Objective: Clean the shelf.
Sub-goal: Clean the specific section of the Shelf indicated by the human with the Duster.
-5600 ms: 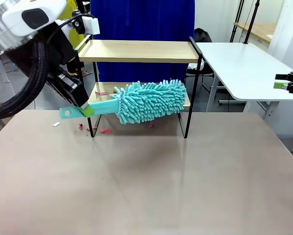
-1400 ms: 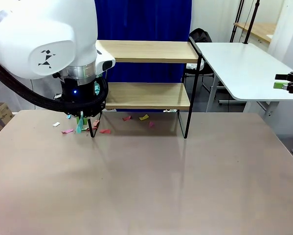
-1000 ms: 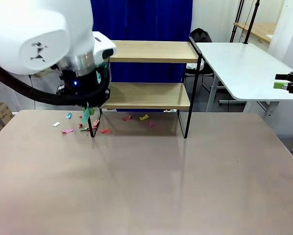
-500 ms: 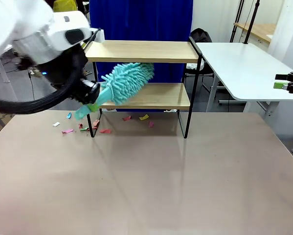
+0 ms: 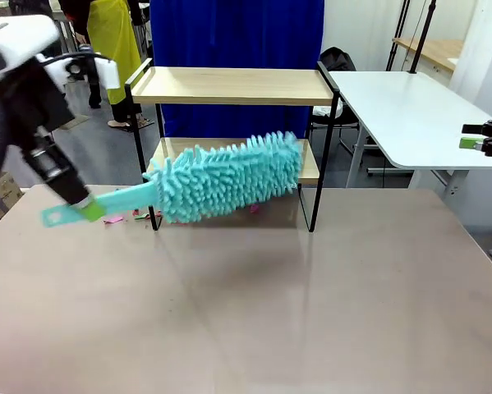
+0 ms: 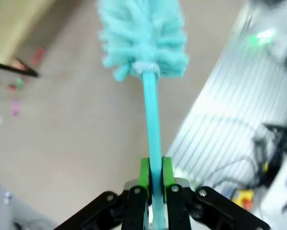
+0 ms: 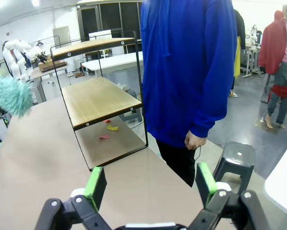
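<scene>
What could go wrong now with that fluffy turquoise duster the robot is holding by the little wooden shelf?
1. The left gripper pinches the fluffy turquoise duster only near the end of its thin handle, so the long head might twist or slip.
2. The head hangs close to the two-tier wooden shelf with a thin black frame; a swing might knock it.
3. On the beige table lie coloured paper scraps; sweeping may just scatter them.

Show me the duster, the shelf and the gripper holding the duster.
duster (image 5: 229, 176), front view, on its fluffy head.
shelf (image 5: 229, 84), front view, on the top board.
left gripper (image 6: 154, 168), left wrist view, between the green pads clamping the handle.
</scene>
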Robot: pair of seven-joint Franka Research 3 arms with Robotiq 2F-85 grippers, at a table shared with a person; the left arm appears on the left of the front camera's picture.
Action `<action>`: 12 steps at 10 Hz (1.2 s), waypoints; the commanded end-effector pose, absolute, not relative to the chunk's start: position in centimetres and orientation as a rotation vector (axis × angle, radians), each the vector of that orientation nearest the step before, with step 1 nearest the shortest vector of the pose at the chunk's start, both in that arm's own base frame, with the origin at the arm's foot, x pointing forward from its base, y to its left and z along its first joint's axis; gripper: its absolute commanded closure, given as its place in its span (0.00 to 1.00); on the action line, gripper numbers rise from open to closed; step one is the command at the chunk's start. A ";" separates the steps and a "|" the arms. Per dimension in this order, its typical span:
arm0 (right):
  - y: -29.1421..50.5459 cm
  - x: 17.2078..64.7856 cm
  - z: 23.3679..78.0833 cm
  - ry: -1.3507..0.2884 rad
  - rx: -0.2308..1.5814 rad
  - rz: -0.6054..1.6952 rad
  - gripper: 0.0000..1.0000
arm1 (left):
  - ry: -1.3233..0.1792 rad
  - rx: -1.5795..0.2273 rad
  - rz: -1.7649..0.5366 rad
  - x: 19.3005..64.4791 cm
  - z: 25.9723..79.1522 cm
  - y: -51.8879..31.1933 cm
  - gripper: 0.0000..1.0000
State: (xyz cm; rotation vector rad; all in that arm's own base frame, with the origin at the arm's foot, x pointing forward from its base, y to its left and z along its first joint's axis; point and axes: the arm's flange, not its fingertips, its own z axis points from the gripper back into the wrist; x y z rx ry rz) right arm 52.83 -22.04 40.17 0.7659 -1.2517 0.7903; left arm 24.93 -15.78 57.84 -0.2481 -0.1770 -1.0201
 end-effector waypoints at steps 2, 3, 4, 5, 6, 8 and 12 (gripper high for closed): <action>-21.8 52.8 40.5 -1.255 0.766 0.796 0.00 | 0.102 -0.084 -1.232 24.2 58.9 -12.8 0.87; -21.8 52.8 40.5 -1.255 0.766 0.796 0.00 | 0.221 -0.037 -1.244 24.0 58.5 -12.4 0.87; -21.8 52.8 40.5 -1.255 0.766 0.796 0.00 | 0.261 -0.045 -1.241 24.2 58.5 -11.4 0.87; -21.8 52.8 40.5 -1.255 0.766 0.796 0.00 | 0.278 -0.039 -1.217 24.6 58.4 -11.1 0.87; -21.8 52.8 40.5 -1.255 0.766 0.796 0.00 | 0.332 0.005 -1.103 25.1 57.9 -11.4 0.87; -21.8 52.8 40.5 -1.255 0.766 0.796 0.00 | 0.277 -0.055 -1.200 23.5 57.6 -11.7 0.87; -21.8 52.8 40.5 -1.255 0.766 0.796 0.00 | 0.277 -0.055 -1.200 23.5 57.6 -11.7 0.87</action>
